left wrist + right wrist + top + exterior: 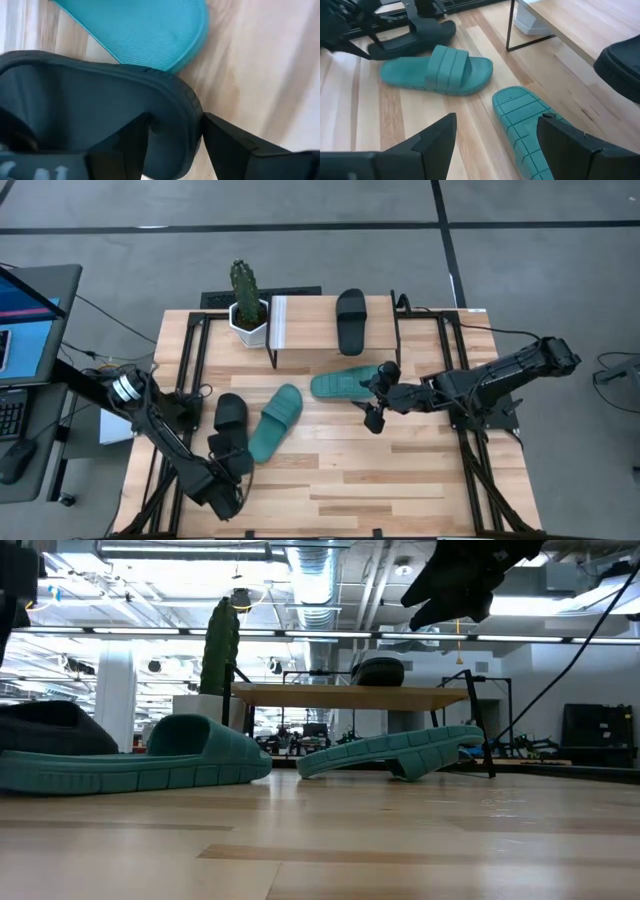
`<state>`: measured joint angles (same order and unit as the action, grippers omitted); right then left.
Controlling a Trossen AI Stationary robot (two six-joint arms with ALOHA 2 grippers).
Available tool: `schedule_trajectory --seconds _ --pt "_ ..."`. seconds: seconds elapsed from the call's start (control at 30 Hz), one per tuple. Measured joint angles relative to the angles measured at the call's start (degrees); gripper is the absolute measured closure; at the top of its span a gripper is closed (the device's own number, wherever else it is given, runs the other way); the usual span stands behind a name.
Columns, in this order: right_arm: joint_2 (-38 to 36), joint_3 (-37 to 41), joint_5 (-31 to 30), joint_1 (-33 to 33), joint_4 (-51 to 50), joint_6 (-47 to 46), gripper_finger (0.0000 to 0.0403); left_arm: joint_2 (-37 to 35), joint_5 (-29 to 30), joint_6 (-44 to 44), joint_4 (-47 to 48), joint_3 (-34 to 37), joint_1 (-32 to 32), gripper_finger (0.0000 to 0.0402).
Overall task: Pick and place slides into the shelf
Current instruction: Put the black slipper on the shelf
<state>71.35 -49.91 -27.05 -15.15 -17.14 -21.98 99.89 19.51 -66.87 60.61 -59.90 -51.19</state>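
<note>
One black slide (350, 320) lies on top of the shelf (305, 330) at the table's far edge. A teal slide (275, 422) sits sole down mid-table. The second teal slide (343, 385) lies sole up, propped on its strap (405, 768). The other black slide (230, 415) lies left of them. My left gripper (232, 455) is at its near end and part open around its rim. My right gripper (378, 395) hovers open above the table just right of the upturned teal slide (525, 120). My left gripper (175, 125) is astride the black slide's rim (185, 110), not yet closed, at its near end. One finger (130, 145) is over the footbed and the other (235, 145) outside the side wall. It comes from the table's near side. The slide appears to lie on the table.
A cactus in a white pot (247, 305) stands at the shelf's left end. Black metal rails (185, 370) run along the table's left and right sides. A monitor and keyboard (15, 330) sit off the table's left. Bare wood (380, 480) spans the near half.
</note>
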Motion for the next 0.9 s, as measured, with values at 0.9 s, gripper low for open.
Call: schedule_trajectory --seconds 0.9 --pt "0.0 0.0 -1.7 -1.6 -0.4 -1.5 0.0143 4.7 1.9 -5.5 29.9 -19.9 -2.7 0.0386"
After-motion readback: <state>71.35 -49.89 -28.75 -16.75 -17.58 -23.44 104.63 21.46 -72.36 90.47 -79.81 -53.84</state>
